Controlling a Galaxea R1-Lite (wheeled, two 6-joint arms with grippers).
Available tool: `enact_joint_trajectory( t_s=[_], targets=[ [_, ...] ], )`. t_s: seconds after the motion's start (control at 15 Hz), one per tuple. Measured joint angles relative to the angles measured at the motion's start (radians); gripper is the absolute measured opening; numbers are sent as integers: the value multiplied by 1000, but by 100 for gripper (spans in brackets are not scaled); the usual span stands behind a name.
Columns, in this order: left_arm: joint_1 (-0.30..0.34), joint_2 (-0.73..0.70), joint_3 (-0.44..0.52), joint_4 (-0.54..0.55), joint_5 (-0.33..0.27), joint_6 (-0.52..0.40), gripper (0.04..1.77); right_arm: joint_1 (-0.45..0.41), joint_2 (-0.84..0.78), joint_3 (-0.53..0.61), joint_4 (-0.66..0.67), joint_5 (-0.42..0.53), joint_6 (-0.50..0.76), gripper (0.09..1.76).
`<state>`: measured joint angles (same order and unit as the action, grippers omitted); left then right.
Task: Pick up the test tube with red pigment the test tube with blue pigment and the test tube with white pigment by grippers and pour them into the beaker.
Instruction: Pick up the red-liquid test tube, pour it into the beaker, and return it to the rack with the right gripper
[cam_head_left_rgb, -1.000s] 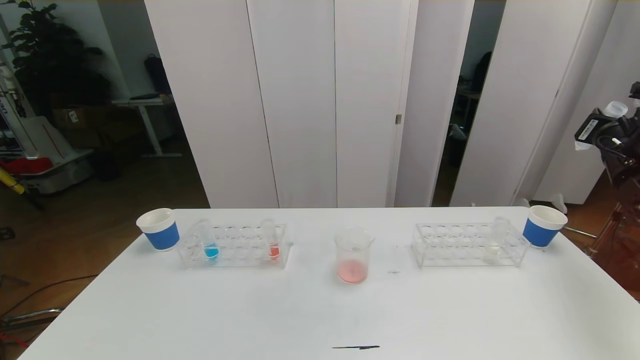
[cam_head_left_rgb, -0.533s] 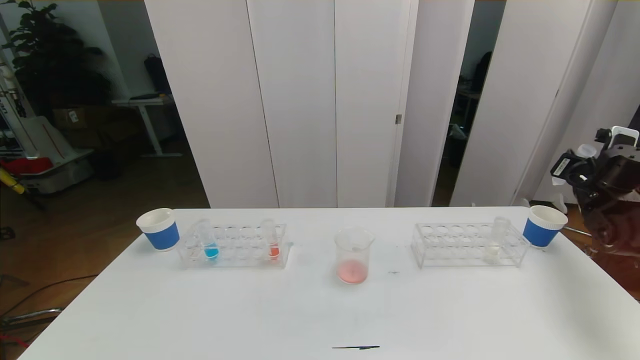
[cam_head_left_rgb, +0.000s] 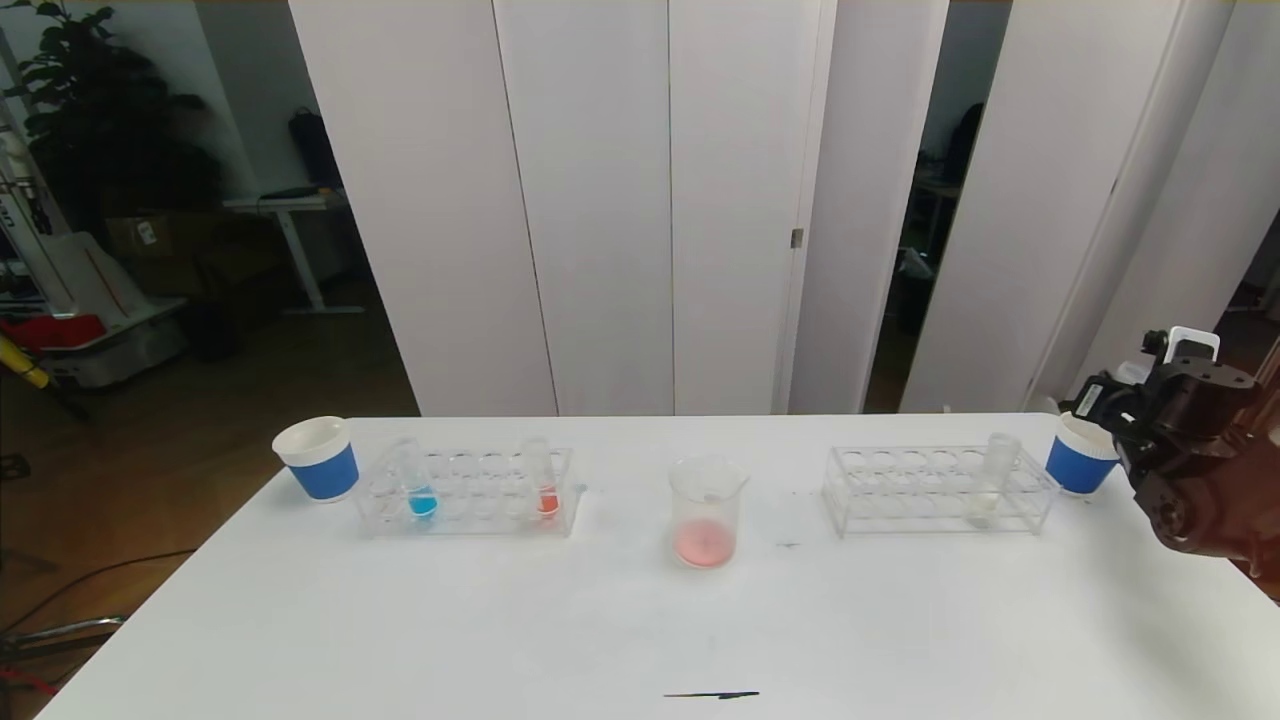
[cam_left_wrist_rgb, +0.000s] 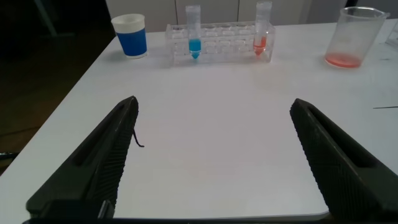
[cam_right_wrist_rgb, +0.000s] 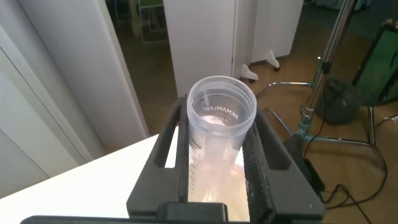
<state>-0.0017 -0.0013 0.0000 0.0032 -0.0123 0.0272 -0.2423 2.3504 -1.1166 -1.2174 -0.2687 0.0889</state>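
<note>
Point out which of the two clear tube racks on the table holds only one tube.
The clear plastic rack on the robot's right, beside the right blue-banded paper cup. It holds a single pale tube; the left clear rack holds two, one blue and one red.

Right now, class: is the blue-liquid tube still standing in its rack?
Yes, the blue tube stands upright in the left rack.

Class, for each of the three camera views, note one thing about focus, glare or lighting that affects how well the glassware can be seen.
Head view: the clear racks wash out against the bright white table; the room at left is dark. Left wrist view: the pincer fingers loom soft and dark while the beaker reads sharper. Right wrist view: the clear tube in the pincer is sharp, the floor behind blurred.
</note>
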Motion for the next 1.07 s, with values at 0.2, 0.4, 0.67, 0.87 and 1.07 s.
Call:
enact_joint_trajectory(
  t_s=[0.2,0.4,0.67,0.87,1.07],
  targets=[
    [0,0,0,0,0,0,174,1,9,40,-29,-1,-3,57],
    [0,0,0,0,0,0,174,2,19,73,-35,-1,-6,57],
    [0,0,0,0,0,0,174,3,22,80,-35,-1,-4,57],
    [0,0,0,0,0,0,174,-1,20,78,-35,0,1,57],
    [0,0,0,0,0,0,174,-3,20,77,-34,2,1,83]
  ],
)
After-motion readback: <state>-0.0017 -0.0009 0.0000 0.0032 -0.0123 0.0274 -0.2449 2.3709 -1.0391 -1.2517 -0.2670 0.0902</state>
